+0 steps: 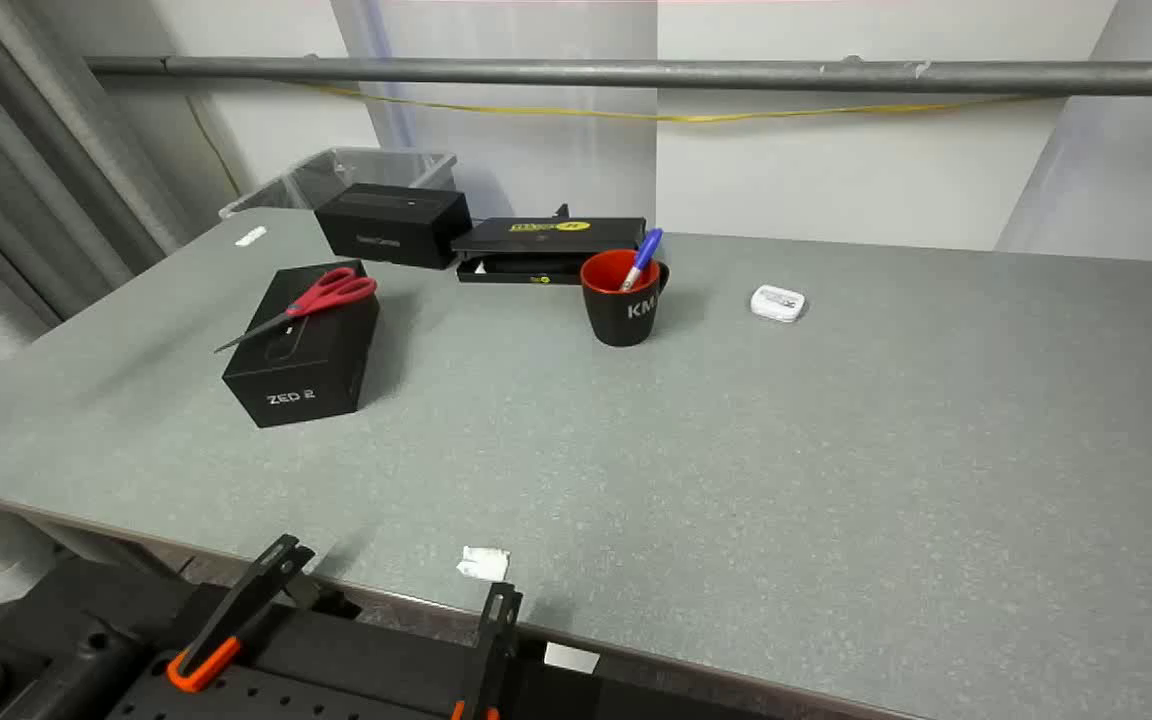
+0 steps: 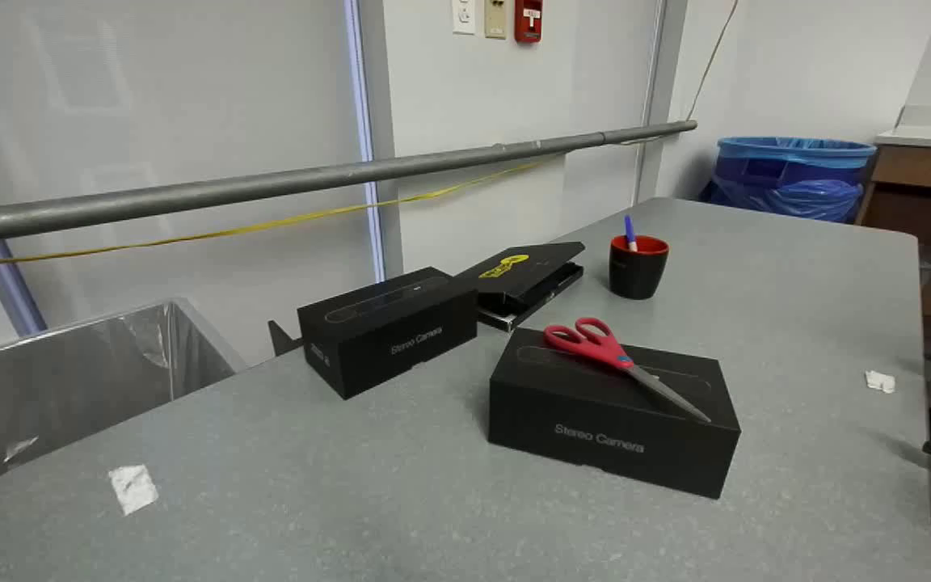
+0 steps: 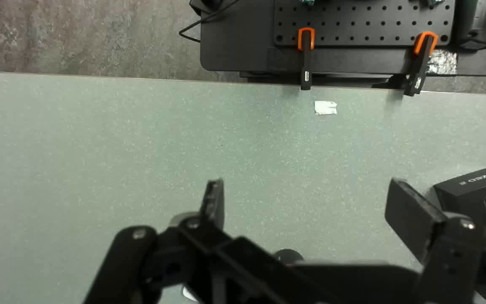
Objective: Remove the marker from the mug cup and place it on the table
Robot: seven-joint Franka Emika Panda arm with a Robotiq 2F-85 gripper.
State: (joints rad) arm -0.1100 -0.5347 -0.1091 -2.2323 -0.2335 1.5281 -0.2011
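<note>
The mug cup (image 1: 620, 318) is black with a red interior and stands upright on the grey table (image 1: 866, 460). It shows in both exterior views (image 2: 637, 273). The marker (image 1: 644, 254), blue with a whitish lower part, leans in the mug with its blue end above the rim; it also shows here (image 2: 630, 233). In the wrist view my gripper (image 3: 305, 181) is open, with nothing between its fingers, above the table. Only a sliver of the mug (image 3: 288, 256) shows past the gripper body there, and the marker is hidden. The gripper is out of both exterior views.
A black box (image 1: 302, 350) with red scissors (image 1: 328, 292) on top stands beside another black box (image 1: 396, 225). A flat black case (image 1: 551, 236) lies behind the mug. A small white case (image 1: 777, 303) lies beside it. Clamps (image 1: 492, 640) grip the robot's base near the table edge.
</note>
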